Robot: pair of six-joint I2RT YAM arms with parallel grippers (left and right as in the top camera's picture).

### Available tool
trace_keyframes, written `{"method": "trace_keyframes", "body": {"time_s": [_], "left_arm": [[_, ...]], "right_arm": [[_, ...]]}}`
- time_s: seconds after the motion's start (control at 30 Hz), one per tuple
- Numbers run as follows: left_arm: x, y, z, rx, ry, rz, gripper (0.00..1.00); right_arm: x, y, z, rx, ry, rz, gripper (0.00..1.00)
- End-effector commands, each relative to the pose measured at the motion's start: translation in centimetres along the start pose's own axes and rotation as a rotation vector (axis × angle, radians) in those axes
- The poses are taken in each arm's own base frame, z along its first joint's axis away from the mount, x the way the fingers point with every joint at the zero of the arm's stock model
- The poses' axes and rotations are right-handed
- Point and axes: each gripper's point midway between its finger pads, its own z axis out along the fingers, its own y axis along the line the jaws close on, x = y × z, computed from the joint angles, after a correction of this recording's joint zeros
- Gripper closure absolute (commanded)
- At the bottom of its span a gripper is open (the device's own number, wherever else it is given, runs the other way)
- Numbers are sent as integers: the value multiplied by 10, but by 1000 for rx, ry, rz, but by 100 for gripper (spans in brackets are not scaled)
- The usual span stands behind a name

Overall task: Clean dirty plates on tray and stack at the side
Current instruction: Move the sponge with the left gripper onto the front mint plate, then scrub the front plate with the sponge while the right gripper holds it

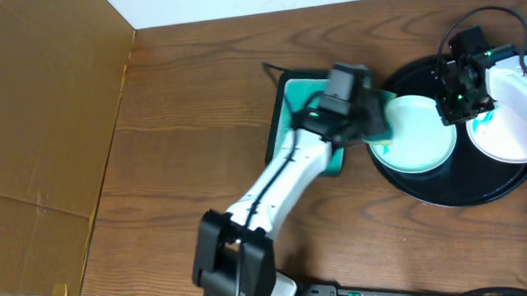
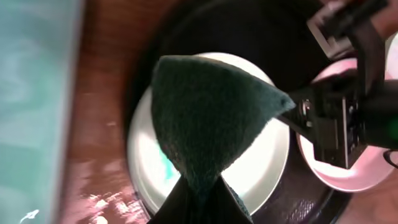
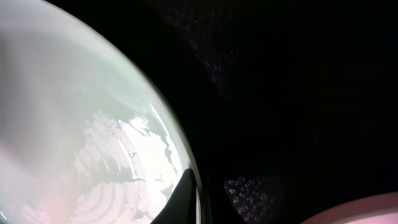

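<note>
Quick count from my feed, left to right. There's one sheet of cardboard (image 1: 42, 112) well off to the left of the tray (image 1: 458, 183). Next is one teal dish (image 1: 295, 107) just beside the tray's left rim, on the wooden table (image 1: 183, 98).

One tray, and I make it two plates on it:
- one mint plate (image 1: 417, 138) on the tray's left half
- a white plate (image 1: 508, 141) on the tray's right side

The white one is partly covered by the right arm, so that part of the count is a bit shaky.

Two pincers. The left pincer (image 2: 199, 208) hangs over the tray's left rim, clenched tight on one dark green scouring pad (image 2: 211, 118). The pad fans out over the mint plate and covers a good chunk of it in the wrist cam. I can't tell if it's actually touching the plate. One teal smear (image 2: 166, 169) shows on that plate, right at the pad's left edge.

The right pincer (image 1: 454, 113) is over the middle of the tray, at the mint plate's right rim, between it and the white one. In its own cam one dark fingertip (image 3: 186, 199) sits right against that rim. I honestly can't tell how far open it is or whether it's got the rim.
</note>
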Motion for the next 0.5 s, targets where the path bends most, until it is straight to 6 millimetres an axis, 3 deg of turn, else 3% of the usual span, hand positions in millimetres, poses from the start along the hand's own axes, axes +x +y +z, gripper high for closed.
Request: {"method": "trace_keyframes", "body": {"time_s": [0.0, 0.13, 0.3, 0.47], "left_arm": [[15, -19, 34, -23, 0, -29, 93], [30, -30, 71, -21, 15, -6, 93], [35, 11, 103, -209, -25, -59, 93], [27, 51, 105, -404, -99, -14, 93]], "right_arm": [[19, 10, 29, -1, 69, 36, 99], [19, 10, 29, -1, 69, 45, 99], [19, 10, 29, -1, 69, 45, 99], [19, 10, 29, 0, 70, 45, 99]]}}
